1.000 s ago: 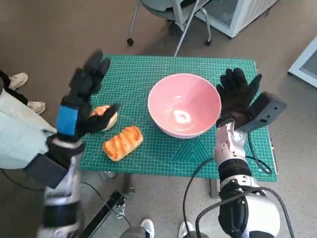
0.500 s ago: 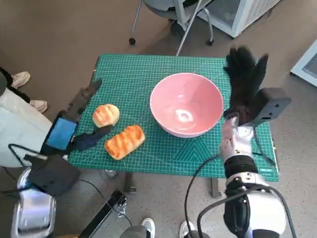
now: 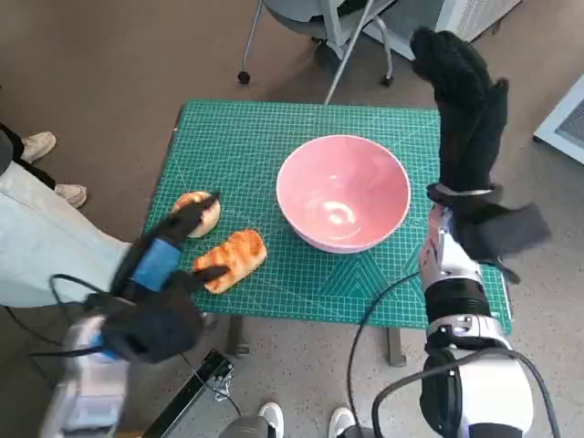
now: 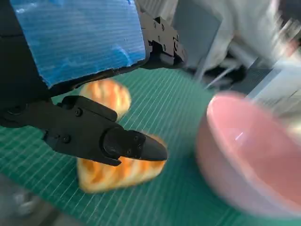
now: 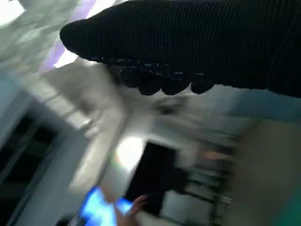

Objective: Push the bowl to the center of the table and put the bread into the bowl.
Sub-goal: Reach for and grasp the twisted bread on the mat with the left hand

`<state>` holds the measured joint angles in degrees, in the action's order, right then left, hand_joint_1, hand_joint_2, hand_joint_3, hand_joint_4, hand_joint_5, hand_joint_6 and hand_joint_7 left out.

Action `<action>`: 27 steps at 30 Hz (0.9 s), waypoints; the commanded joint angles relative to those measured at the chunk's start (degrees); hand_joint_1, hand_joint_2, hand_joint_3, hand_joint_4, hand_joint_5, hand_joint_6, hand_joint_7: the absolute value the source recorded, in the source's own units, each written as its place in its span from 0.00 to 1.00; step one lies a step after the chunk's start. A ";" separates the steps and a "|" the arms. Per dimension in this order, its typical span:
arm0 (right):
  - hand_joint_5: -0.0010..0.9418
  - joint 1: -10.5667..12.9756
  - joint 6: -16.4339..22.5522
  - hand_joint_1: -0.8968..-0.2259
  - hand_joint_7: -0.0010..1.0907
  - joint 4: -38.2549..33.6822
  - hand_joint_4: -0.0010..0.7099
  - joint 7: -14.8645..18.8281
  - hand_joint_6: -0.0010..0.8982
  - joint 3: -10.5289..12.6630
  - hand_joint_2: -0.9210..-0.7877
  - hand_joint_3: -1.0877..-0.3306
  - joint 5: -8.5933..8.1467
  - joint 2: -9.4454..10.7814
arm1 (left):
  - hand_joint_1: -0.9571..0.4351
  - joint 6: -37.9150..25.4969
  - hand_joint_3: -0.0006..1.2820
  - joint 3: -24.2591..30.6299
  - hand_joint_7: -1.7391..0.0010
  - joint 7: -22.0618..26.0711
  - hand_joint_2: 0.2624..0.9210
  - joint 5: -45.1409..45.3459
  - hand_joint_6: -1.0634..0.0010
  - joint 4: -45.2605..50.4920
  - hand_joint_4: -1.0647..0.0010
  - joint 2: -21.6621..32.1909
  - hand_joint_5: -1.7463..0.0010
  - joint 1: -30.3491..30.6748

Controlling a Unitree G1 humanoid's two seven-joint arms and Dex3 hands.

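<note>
Pink bowl [image 3: 343,192] near mid-mat on the green cutting mat [image 3: 246,137]; no legible writing. Left hand [image 3: 169,260], fingers apart and empty, partly covers the round bun [image 3: 193,215] and striped bread loaf [image 3: 233,259]. Right hand [image 3: 464,105] raised, fingers extended, empty; its wrist view is blurred.

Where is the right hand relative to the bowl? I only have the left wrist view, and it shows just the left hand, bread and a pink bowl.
Observer: In the head view the right hand is raised beyond the far right side of the pink bowl, not touching it.
Operator: Is it holding anything?
Observer: No, its fingers are extended and nothing is in them.
Operator: Is there bread in the bowl?
Observer: No. The head view shows it empty; the striped loaf and the round roll lie on the green mat to the bowl's left, by the left hand.
</note>
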<state>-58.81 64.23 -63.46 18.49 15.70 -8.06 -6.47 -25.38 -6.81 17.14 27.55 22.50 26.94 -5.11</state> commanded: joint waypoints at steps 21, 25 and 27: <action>0.00 4.26 1.64 0.57 0.68 4.08 0.50 4.89 0.14 -2.21 0.00 0.51 -4.66 1.80 | 0.43 -8.57 0.00 -10.70 0.98 -2.91 0.92 10.51 0.63 -16.79 0.64 -5.78 0.98 -7.19; 0.00 4.43 1.72 0.57 0.68 4.03 0.49 5.26 0.13 -2.40 0.00 0.51 -4.97 1.84 | 0.50 -6.50 0.00 -10.80 0.96 -5.66 0.92 10.47 0.57 -21.60 0.51 -6.03 0.95 -8.17; 0.00 4.52 1.72 0.57 0.69 4.04 0.49 5.53 0.12 -2.49 0.00 0.51 -5.23 1.86 | 0.53 -4.88 0.00 -10.81 0.95 -7.61 0.93 10.47 0.52 -23.79 0.44 -5.90 0.93 -8.34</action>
<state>-55.86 66.10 -59.00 23.14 13.43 -12.64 -4.88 -32.17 -17.01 11.14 38.02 2.71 21.65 -14.06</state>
